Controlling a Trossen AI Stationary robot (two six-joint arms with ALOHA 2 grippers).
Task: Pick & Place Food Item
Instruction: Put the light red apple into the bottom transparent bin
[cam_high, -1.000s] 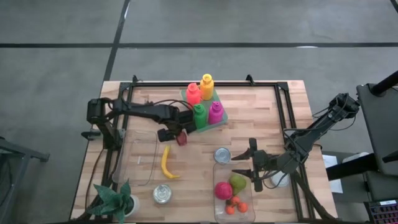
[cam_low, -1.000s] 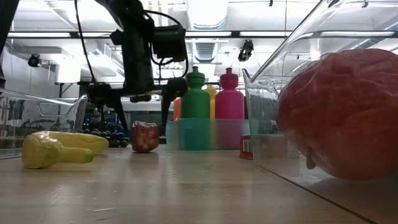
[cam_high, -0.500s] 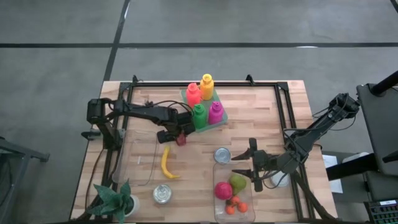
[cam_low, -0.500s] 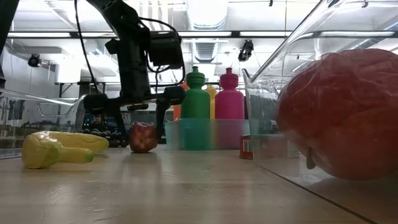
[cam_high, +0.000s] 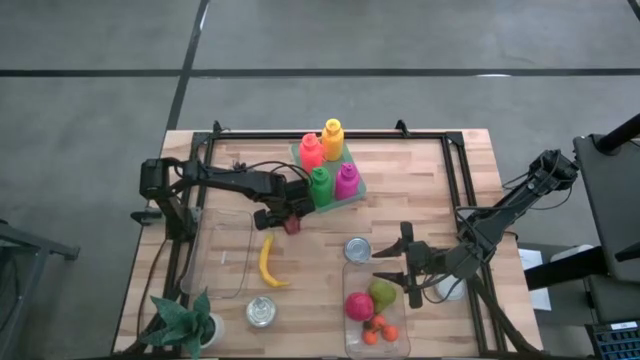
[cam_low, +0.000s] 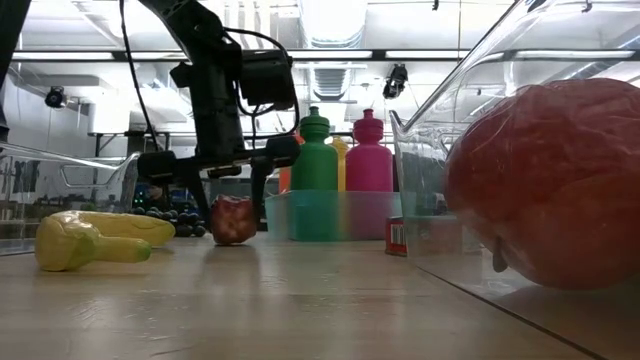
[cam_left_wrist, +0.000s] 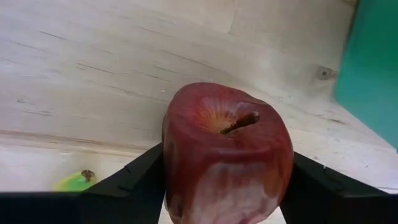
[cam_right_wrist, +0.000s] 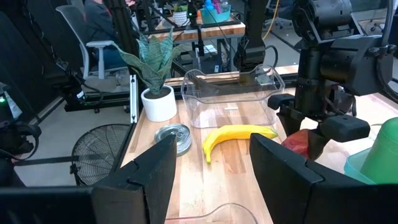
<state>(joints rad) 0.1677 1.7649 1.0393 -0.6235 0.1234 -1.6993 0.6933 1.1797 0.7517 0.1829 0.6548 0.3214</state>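
On the wooden worktop (cam_high: 420, 190), the left claw (cam_high: 285, 218) sits low with its fingers closing around the red apple (cam_left_wrist: 227, 152), which rests on the wood just beside the teal bottle tray (cam_high: 355, 190), while the right claw (cam_high: 408, 272) hovers partly open and empty over the clear bin (cam_high: 348, 335).

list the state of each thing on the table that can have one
red apple: upright on the table, stem up, between the left gripper fingers
banana: lying loose
clear bin: holding fruit
other clear bin: no fruit inside
bottles: upright in tray
right gripper: open, over the fruit bin
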